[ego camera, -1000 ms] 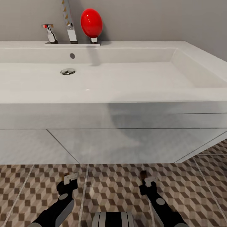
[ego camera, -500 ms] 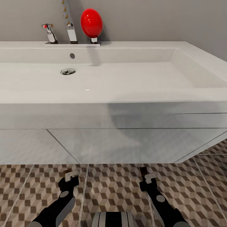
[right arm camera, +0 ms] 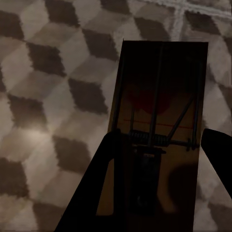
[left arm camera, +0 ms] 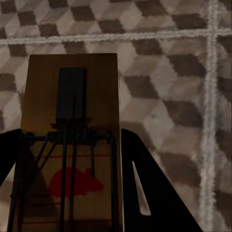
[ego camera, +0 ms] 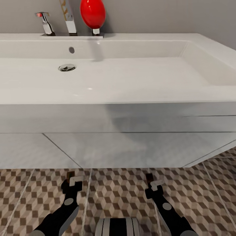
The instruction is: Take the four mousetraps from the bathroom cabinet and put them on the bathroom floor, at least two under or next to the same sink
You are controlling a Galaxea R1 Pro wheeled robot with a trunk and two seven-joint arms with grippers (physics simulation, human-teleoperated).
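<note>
While both arms hang low before the sink [ego camera: 131, 98], left gripper [ego camera: 74, 182] pinches a mousetrap [left arm camera: 72, 145] and right gripper [ego camera: 152, 184] pinches another mousetrap [right arm camera: 159, 130], both above the bathroom floor [ego camera: 118, 193]. Neither is set down yet; two more look left to fetch.

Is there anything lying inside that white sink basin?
No, the head view shows the sink basin bare except for its metal drain.
</note>
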